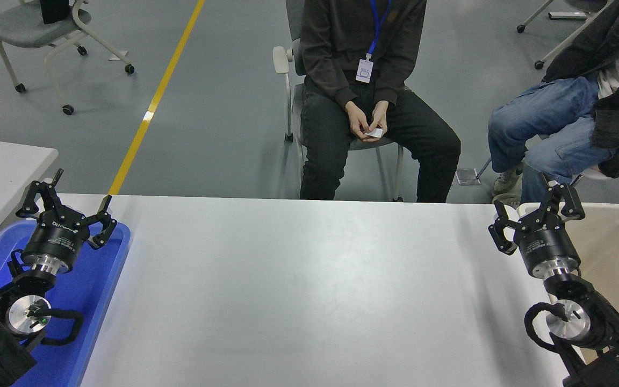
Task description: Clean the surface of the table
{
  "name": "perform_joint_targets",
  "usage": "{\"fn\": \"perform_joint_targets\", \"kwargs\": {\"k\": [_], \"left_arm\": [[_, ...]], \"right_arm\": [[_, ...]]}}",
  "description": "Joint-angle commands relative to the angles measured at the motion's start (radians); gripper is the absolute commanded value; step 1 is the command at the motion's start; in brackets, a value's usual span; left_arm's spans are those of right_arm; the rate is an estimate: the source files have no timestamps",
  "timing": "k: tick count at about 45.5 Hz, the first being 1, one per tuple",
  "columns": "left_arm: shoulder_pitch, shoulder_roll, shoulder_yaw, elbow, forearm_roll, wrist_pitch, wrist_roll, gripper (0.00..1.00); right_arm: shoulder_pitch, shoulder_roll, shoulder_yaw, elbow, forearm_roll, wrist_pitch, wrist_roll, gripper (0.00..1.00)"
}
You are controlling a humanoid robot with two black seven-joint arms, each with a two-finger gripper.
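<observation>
The table surface (309,290) is a wide pale grey-white top filling the middle of the head view, and nothing lies on it. My right gripper (534,212) is open and empty above the table's right edge, beside the beige bin. My left gripper (67,201) is open and empty, parked at the lower left over the blue tray.
A blue tray (89,301) sits at the table's left edge. A beige bin (616,242) stands at the right. One person (366,70) sits on a chair beyond the far edge holding a small white card. Another person (573,113) sits at the far right.
</observation>
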Motion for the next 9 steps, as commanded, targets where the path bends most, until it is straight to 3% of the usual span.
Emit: {"fn": "perform_joint_targets", "kwargs": {"k": [1, 9], "left_arm": [[0.0, 0.0, 0.0, 0.0, 0.0, -0.001, 0.0, 1.0], [0.0, 0.0, 0.0, 0.0, 0.0, -0.001, 0.0, 1.0]], "right_arm": [[-0.001, -0.006, -0.011, 0.0, -0.001, 0.001, 0.024, 0.99], [0.0, -0.005, -0.013, -0.002, -0.001, 0.001, 0.031, 0.99]]}}
